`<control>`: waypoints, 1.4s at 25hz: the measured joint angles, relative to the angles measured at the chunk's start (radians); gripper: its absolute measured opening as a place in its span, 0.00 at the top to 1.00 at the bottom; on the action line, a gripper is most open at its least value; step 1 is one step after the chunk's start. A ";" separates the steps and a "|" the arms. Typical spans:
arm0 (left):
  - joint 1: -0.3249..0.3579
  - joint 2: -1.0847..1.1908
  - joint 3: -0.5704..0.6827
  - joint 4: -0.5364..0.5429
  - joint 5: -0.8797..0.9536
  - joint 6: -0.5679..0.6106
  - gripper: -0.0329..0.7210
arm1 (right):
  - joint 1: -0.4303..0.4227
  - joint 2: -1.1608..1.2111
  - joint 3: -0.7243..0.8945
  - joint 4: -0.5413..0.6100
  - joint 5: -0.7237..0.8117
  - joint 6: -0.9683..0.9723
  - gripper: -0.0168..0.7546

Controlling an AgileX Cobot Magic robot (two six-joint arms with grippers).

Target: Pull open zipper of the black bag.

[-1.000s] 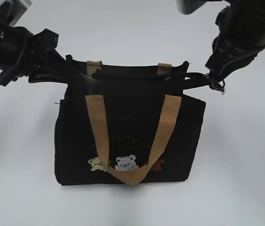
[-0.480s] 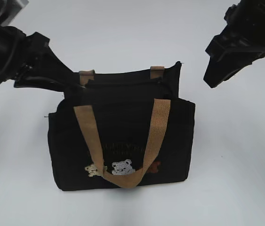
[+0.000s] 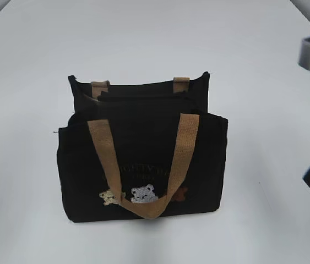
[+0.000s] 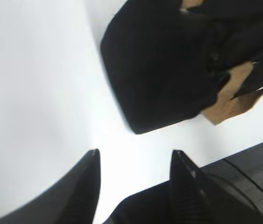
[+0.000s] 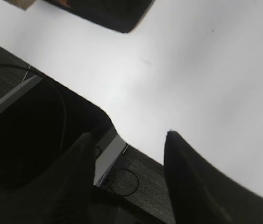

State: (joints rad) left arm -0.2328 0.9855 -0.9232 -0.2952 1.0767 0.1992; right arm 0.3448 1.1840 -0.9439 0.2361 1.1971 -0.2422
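- My left end effector [image 4: 133, 175] has its jaws parted on nothing; only bare worktop [image 4: 38, 70] lies between them, with the black bag [image 4: 168, 65] beyond and to the right.
- My right end effector [image 5: 129, 161] is likewise spread and empty, the bag's corner far up-left.
- I judge the pull finished: the zipper [image 3: 143, 96] line along the top looks slack, though I cannot make out the ring.
- Nothing blocks either arm; next I'd simply park them.
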 joint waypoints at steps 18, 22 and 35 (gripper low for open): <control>0.000 -0.972 0.354 0.167 0.128 -0.084 0.47 | 0.000 -0.907 0.455 -0.132 -0.090 0.114 0.49; 0.000 -0.957 0.380 0.168 0.027 -0.084 0.47 | 0.000 -0.960 0.455 -0.132 -0.095 0.114 0.49; 0.000 -0.957 0.394 0.168 -0.014 -0.084 0.47 | 0.000 -0.962 0.455 -0.129 -0.099 0.113 0.49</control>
State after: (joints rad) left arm -0.2328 0.0284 -0.5294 -0.1269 1.0631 0.1153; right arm 0.3448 0.2216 -0.4884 0.1067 1.0985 -0.1292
